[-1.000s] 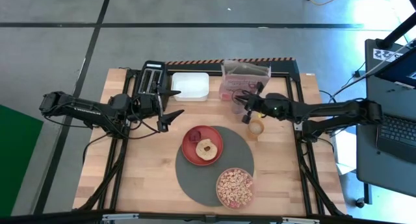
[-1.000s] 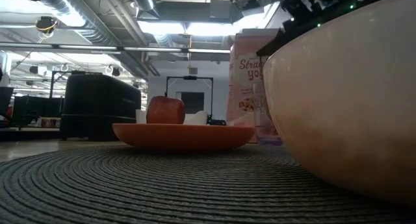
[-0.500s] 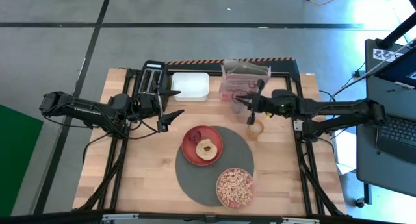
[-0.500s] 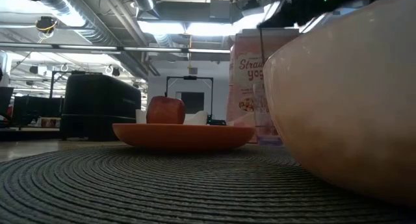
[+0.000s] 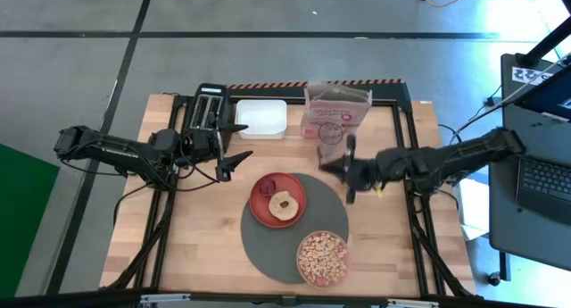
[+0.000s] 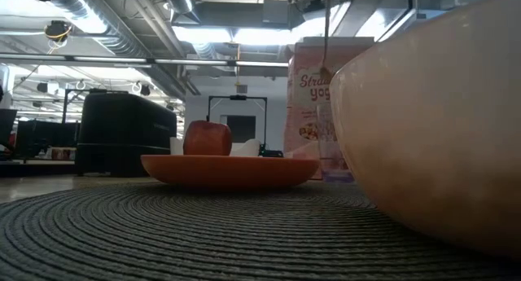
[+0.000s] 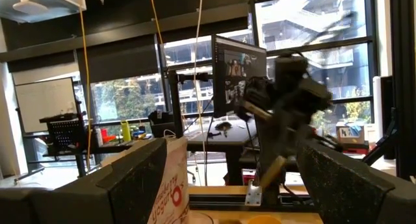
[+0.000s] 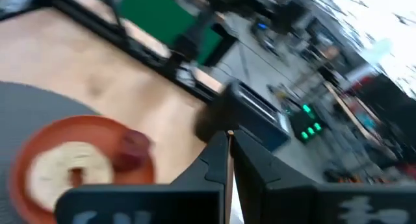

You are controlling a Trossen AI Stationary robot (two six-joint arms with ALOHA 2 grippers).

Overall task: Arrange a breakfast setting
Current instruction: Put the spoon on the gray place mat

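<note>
My right gripper [image 5: 350, 176], blurred at the grey mat's [image 5: 268, 241] two o'clock edge, was pinched on the thin gold spoon [image 8: 229, 160], apparently. My left gripper [image 5: 234, 139] waited open beside the toaster [image 5: 208, 108].

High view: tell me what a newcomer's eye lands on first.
The round dark-grey mat near the table's front middle stands out, with the red plate overlapping its far left edge, carrying round toast and a dark-red fruit piece. The pink bowl full of cereal sits on the mat's near side. The right gripper hangs at the mat's right edge, pinching the thin gold spoon.
</note>
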